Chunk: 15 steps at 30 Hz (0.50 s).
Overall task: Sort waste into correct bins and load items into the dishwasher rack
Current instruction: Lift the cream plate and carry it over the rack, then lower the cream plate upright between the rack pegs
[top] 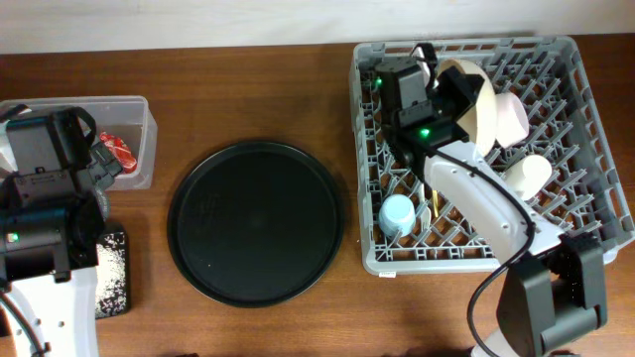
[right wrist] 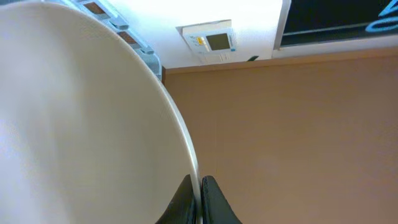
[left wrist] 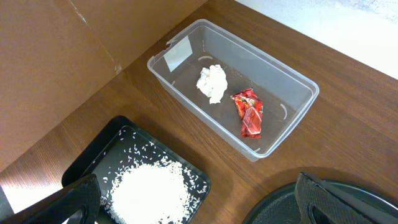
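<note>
counting one plate (right wrist: pixel 81 124) in clenched right claw (right wrist: pixel 199 186), three cups (top: pixel 397 213) (top: pixel 526 175), left claw (left wrist: pixel 199 202) released

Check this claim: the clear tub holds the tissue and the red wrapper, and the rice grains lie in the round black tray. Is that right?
No. The left wrist view shows the rice grains in the black rectangular bin, not the round tray. The clear tub does hold tissue and wrapper.
</note>
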Each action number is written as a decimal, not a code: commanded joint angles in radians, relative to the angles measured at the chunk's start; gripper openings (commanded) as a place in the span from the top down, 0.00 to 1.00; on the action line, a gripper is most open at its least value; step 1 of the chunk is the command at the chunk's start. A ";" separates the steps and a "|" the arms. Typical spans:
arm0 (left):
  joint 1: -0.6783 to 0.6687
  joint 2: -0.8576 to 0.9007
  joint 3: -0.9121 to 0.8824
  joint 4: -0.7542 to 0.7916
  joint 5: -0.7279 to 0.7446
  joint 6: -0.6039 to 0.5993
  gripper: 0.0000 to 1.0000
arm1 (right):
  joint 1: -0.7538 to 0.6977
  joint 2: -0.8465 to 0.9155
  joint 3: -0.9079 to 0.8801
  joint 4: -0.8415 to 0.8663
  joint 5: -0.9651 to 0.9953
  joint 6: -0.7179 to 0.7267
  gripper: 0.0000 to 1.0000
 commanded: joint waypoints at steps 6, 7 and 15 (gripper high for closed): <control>0.002 -0.004 0.008 -0.001 -0.014 -0.014 0.01 | 0.119 0.005 -0.018 0.035 -0.034 0.042 0.94; 0.002 -0.004 0.008 -0.001 -0.014 -0.014 0.01 | 0.130 0.005 -0.018 0.056 -0.034 0.042 0.88; 0.002 -0.004 0.008 -0.001 -0.014 -0.014 0.01 | 0.182 0.005 -0.018 0.011 -0.063 0.282 0.81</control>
